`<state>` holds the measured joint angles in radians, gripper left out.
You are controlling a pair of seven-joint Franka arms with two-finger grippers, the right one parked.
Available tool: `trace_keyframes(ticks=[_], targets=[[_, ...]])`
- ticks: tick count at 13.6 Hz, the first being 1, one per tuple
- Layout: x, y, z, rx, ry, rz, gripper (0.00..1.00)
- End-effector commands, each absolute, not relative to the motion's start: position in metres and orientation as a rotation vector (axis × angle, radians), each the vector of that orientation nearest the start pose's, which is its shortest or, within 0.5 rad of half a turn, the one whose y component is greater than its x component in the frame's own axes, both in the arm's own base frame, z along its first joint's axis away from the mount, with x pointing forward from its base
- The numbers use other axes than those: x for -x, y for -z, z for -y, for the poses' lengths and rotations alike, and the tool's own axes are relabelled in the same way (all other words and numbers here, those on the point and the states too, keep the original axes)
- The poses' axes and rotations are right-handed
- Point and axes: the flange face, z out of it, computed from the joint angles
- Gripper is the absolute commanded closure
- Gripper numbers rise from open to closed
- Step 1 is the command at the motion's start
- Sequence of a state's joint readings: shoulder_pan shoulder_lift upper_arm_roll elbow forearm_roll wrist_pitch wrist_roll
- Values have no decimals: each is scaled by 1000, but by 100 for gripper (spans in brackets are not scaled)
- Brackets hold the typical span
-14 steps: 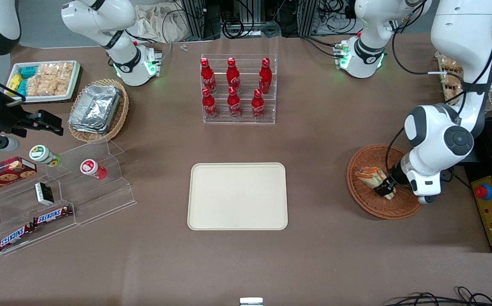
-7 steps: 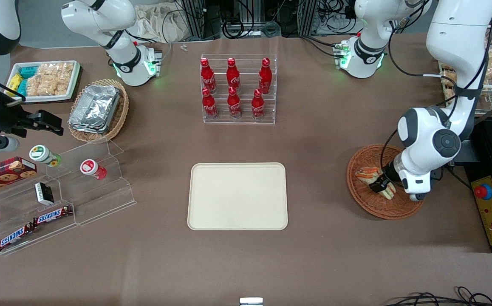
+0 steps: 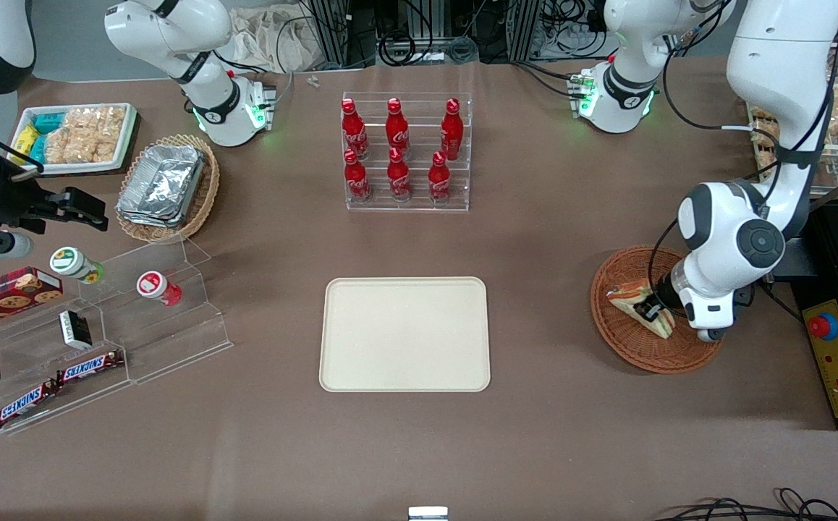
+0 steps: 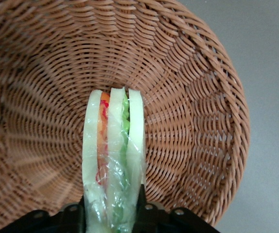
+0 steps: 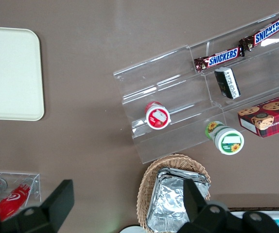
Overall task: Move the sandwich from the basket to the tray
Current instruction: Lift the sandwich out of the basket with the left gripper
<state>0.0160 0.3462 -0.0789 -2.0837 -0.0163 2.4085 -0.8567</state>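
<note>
Sandwich [image 4: 113,160] = wrapped wedge, three pale bread slices, orange-red filling one gap, green in the other. Sits in basket [image 3: 625,340], gripper [image 3: 652,312] down inside it, fingers [image 4: 140,204] clamped on wedge's sides. Tray [image 3: 404,334] bare on worktop [image 3: 549,434], well apart toward parked arm. Cola bottle rack [image 3: 406,152] farther from camera than tray.

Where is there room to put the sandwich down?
The whole tray is bare, and so is the table between it and the basket, and between it and the bottle rack. The parked arm's end is crowded with snack shelves. The gripper is in the basket, shut on the sandwich.
</note>
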Motion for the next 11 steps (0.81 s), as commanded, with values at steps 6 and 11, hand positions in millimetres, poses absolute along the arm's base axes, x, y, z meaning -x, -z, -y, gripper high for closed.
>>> trace_keyframes(ticks=[6, 11], targets=[[-607, -474, 56, 2857, -246, 1171, 81], [-595, -554, 131, 2981, -182, 947, 83]])
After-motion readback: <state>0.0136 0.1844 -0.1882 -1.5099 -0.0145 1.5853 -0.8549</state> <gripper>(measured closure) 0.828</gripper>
